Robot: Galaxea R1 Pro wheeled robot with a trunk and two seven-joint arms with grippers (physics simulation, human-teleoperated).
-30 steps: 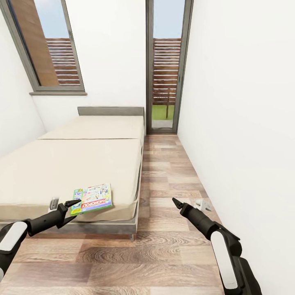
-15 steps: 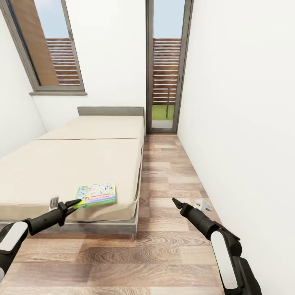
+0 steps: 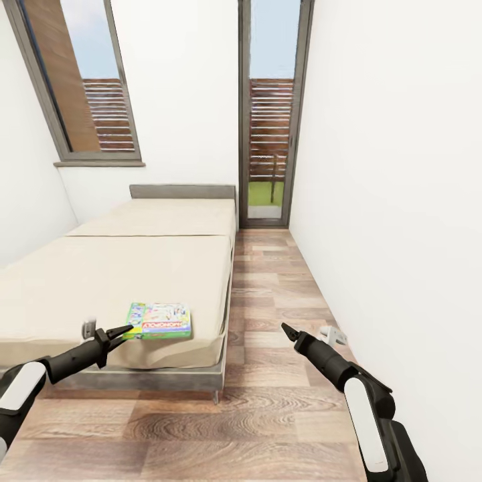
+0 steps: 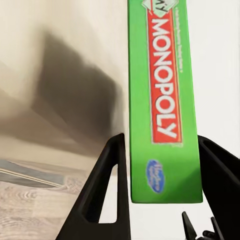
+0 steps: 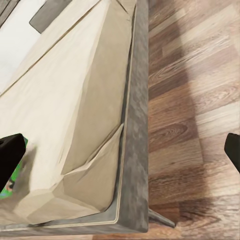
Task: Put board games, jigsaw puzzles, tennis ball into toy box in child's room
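Observation:
On the near corner of the cream bed (image 3: 134, 274) lies one of the board games, a green Monopoly box (image 3: 159, 320). My left gripper (image 3: 124, 330) is at the box's left end. In the left wrist view the green lettered side of the Monopoly box (image 4: 165, 100) sits between the two black fingers (image 4: 107, 185), which press against it on both sides. To the right of the bed, my right gripper (image 3: 289, 330) hangs open over the wooden floor with nothing in it. The table, the toy box, the jigsaw puzzles and the tennis ball are out of view.
A wood-floor aisle (image 3: 268, 301) runs between the bed and the white right wall to a glass door (image 3: 271, 114). The small white object (image 3: 332, 333) by that wall is part of my right arm. The bed's grey frame edge (image 5: 132, 150) shows in the right wrist view.
The Monopoly box has turned squarer to the bed edge and slid slightly right at my left gripper's tips. The whole view shifted a little; the camera moved. The right arm kept its pose.

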